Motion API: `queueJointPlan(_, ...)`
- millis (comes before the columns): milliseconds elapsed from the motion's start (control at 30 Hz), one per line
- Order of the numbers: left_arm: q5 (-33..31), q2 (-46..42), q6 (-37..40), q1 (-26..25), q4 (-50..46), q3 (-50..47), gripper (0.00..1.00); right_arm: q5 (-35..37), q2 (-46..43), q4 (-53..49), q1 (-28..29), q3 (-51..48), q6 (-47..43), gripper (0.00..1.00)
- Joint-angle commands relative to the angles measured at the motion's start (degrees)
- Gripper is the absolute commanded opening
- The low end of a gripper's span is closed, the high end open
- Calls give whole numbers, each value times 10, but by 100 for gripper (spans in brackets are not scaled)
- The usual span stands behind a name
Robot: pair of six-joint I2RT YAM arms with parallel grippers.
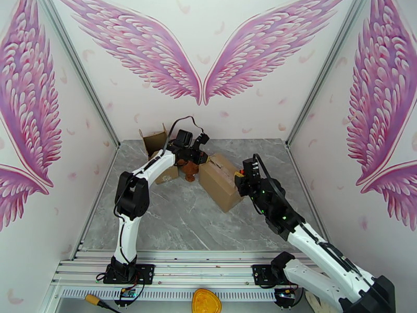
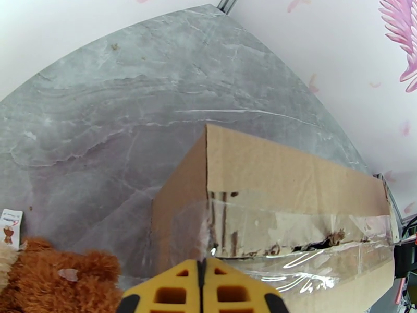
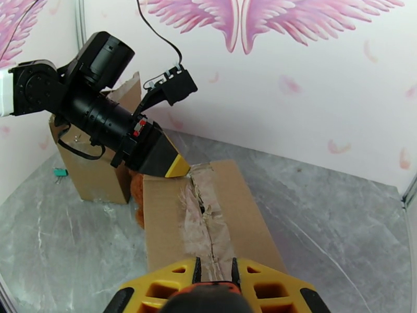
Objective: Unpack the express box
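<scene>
Two hands meet at one carton: the left hand [image 2: 202, 264], its yellow fingers pressed together with nothing between them, sits with its tip at one end of the torn, taped seam [image 3: 200, 220] on the express box [image 3: 245, 215]. The right hand [image 3: 215, 264] is clamped on a dark, orange-edged tool [image 3: 208, 299] just over the opposite end of that seam. The box lies on the grey table [image 1: 182, 220] between the two hands, a brown plush toy [image 2: 57, 277] rests just beside the left hand, and an opened carton [image 3: 96, 173] stands behind that hand, near the wall.
</scene>
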Motion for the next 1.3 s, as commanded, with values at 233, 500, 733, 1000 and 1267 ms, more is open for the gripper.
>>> queueJointPlan(233,-2,-16,40,-2,-26,2,0,-11,53,114,-5,43,-44,0)
queueJointPlan(500,3,-13,43,-2,-26,7,0,-19,67,134,-13,59,-59,0)
queueJointPlan(733,6,-9,43,-5,-30,15,0,-59,115,154,-30,66,-46,0)
queueJointPlan(1000,-1,-8,43,-7,-35,15,0,-96,145,145,-34,67,-23,0)
queueJointPlan(1267,-8,-5,40,-7,-34,16,0,-97,131,106,-34,60,-18,0)
